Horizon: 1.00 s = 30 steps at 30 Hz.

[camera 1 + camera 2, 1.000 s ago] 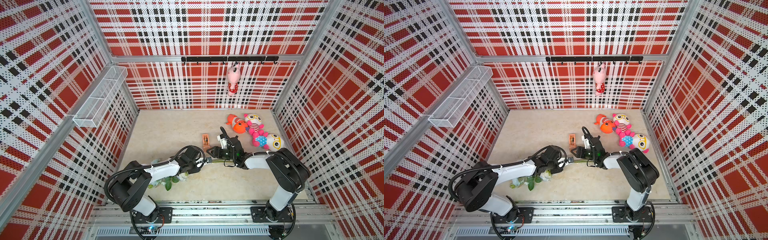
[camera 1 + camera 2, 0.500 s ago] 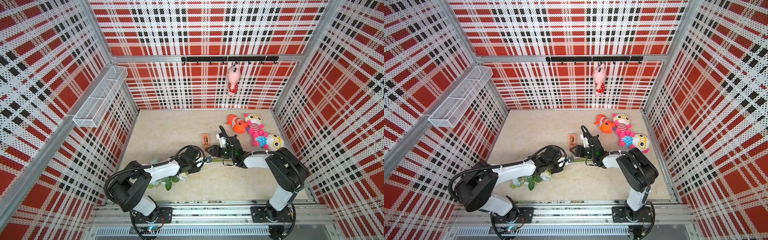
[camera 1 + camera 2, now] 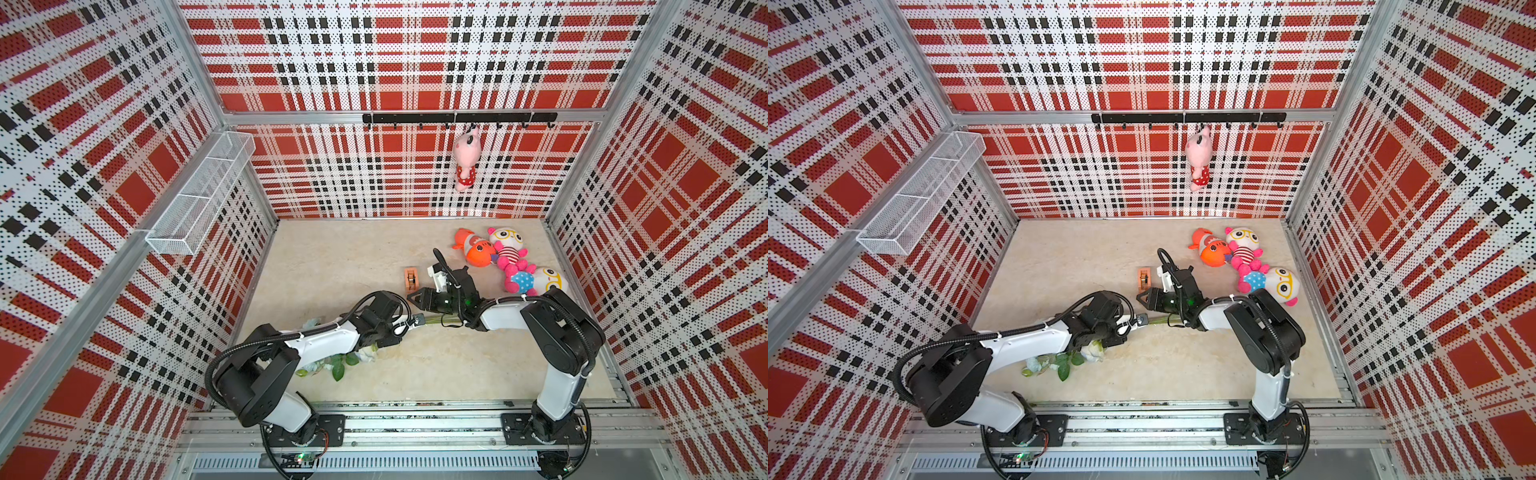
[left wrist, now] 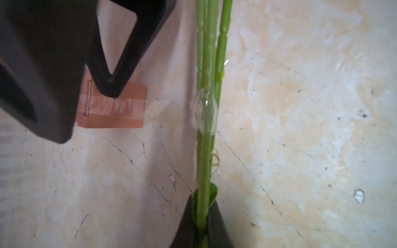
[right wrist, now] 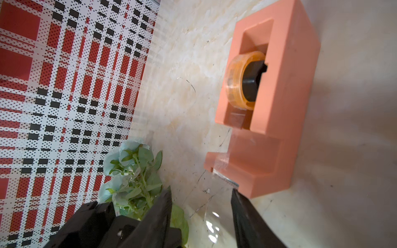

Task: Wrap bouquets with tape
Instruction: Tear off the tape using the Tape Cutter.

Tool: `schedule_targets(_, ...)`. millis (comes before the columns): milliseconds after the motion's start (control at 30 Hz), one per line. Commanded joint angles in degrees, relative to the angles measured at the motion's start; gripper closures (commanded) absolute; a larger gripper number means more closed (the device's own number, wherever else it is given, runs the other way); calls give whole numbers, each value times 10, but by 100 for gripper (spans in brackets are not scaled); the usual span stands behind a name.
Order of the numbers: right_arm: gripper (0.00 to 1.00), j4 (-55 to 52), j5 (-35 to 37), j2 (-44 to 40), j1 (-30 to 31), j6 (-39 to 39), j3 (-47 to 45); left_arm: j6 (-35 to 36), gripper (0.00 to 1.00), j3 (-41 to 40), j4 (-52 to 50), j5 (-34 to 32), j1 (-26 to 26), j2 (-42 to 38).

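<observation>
We find the left fingers [image 3: 418, 320] clenched on the green stems of the bouquet [image 3: 332, 362], low over the counter [image 3: 353, 257]. The pale blue-white blooms and leaves lie on the counter under the left arm, while the stems reach out toward the right arm. In the left wrist view, three stems [image 4: 206, 64] run side by side out of the pinched tips, and a band of clear tape [image 4: 205, 111] is wrapped around them partway along. From that band a strip of the same tape stretches across to the toothed cutter of the peach-orange tape dispenser [image 4: 122, 120], which stands on the counter near the stems; its roll [image 5: 236, 79] sits in the slot. The right fingers [image 3: 416, 297] are released, spread apart with nothing clamped between them, and they hover between the dispenser and the stems. In the right wrist view one tip sits right at the cutter end; we cannot tell whether it touches the strip. The plush toys [image 3: 507, 262] lie apart, toward the back right.
</observation>
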Motion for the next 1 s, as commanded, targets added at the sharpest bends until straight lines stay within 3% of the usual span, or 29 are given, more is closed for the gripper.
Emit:
schedule_targets(0, 51, 5, 11, 3, 4, -5, -4, 4, 100, -3, 5, 8, -4, -24)
schedule_targets(233, 57, 44, -9, 17, 5, 20, -18, 1, 100, -9, 6, 7, -4, -34)
schedule_targets(367, 65, 46, -6, 19, 5, 19, -15, 0, 100, -9, 6, 5, -4, -32)
schedule_targets(700, 99, 68, -10, 38, 5, 34, -20, 0, 100, -4, 0, -6, -1, -26)
schedule_targets(967, 100, 79, 0, 57, 2, 31, -33, -2, 100, -1, 2, -15, 0, -20)
